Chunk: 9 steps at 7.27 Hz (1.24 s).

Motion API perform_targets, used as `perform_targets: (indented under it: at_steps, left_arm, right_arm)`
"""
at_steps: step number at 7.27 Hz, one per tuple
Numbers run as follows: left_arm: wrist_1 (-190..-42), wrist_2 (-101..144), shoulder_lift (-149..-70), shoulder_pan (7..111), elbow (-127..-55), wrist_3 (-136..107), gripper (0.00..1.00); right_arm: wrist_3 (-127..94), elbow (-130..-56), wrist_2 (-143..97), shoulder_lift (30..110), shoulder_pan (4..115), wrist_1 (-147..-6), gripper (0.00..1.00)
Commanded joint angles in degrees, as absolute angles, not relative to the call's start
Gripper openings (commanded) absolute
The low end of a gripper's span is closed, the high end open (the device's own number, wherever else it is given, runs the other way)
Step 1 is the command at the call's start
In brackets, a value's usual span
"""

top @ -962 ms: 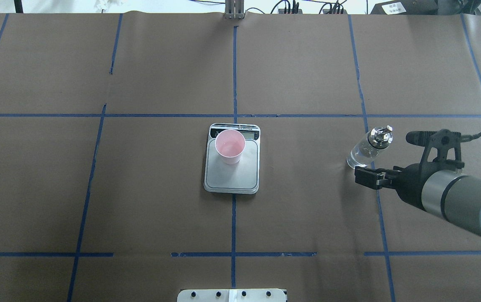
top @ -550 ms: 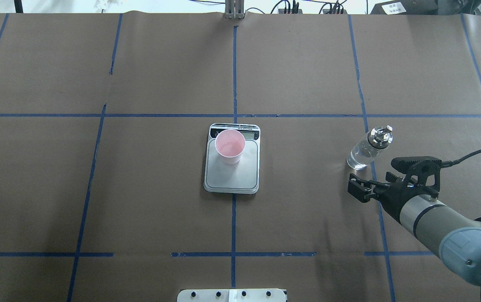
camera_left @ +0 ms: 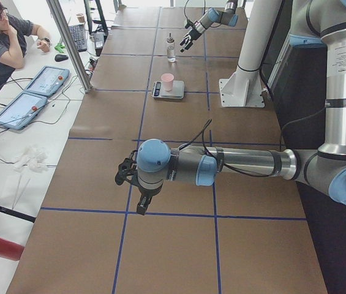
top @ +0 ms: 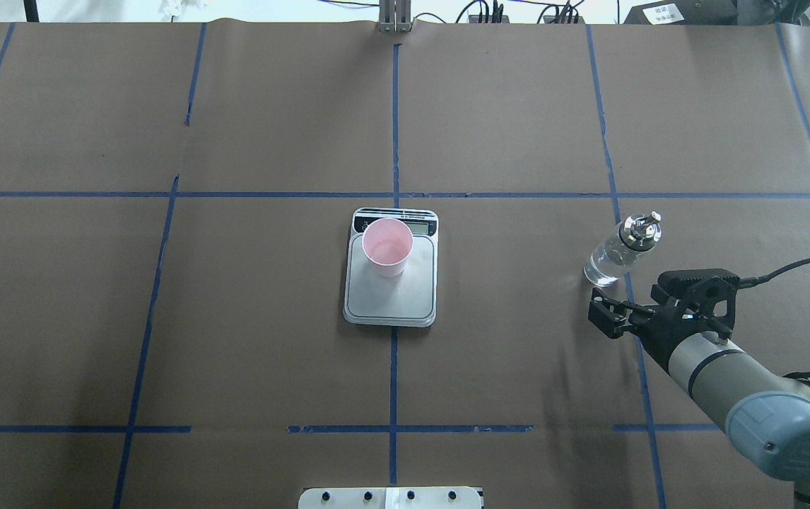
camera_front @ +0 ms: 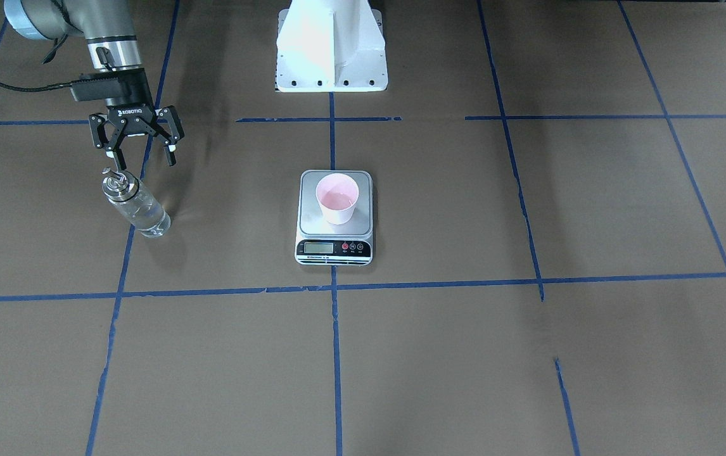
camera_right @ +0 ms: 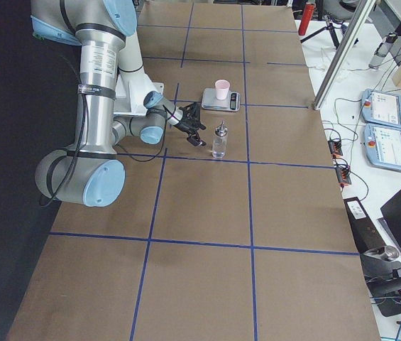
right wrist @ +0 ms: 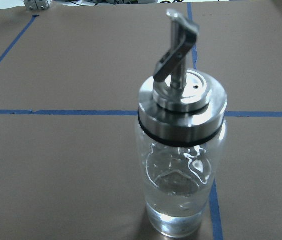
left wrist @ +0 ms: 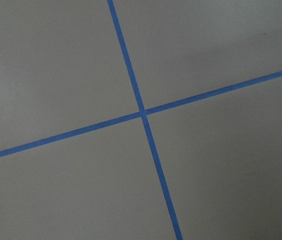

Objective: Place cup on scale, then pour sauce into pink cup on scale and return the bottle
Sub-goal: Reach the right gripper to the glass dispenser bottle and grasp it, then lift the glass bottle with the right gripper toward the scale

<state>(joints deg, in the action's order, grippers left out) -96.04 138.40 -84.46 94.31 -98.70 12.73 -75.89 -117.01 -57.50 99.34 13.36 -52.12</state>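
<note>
Brown paper with blue tape lines [top: 394, 127] covers the table [top: 271, 127]. Seen from overhead, the scale [top: 391, 297] sits in the middle. The cup [top: 387, 247] stands on its plate at the 12 o'clock end, right by the little screen. I cannot tell if any sauce is in the cup.

The bottle [top: 613, 254] stands on the table at 3 o'clock from the scale, well apart from it. The right claw [camera_front: 141, 161] waits at 6 o'clock from the bottle, near it but not touching. Its two fingers are spread wide and hold nothing. The wrist camera looks straight at the bottle.

The left claw [camera_left: 131, 184] hangs over bare paper far away. I cannot tell if it is apart or together.

I think the next job is to grab the bottle. To do it well, the claw should slide in flat and slow, with one finger on each side of the glass. It should squeeze the round glass part under the shiny cap [right wrist: 180, 107], not the thin spout [right wrist: 178, 30]. Glass is slippery, so the hold must be firm. A bump could knock the bottle over.
</note>
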Motion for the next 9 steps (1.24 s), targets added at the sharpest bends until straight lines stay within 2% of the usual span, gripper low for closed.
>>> perform_targets:
  at_steps: [1, 3, 7, 9]
  left_arm:
    - [-96.1, 138.3, -84.3, 94.4, -99.2, 12.7, 1.0]
    - [-96.0, 138.3, -84.3, 94.4, -99.9, 12.7, 1.0]
    - [-96.0, 138.3, -84.3, 94.3, -100.1, 12.7, 1.0]
    - [-96.0, 138.3, -84.3, 94.3, -100.3, 12.7, 1.0]
  right_arm:
    - [-75.6, -115.1, -55.7, 98.4, 13.4, -52.0, 1.0]
    - [-75.6, -112.2, -54.1, 97.4, 13.5, -51.9, 1.0]
    - [-73.7, -111.4, -51.5, 97.2, 15.6, -51.9, 1.0]
    - [-73.6, -108.5, -50.2, 93.3, 16.3, -51.9, 1.0]
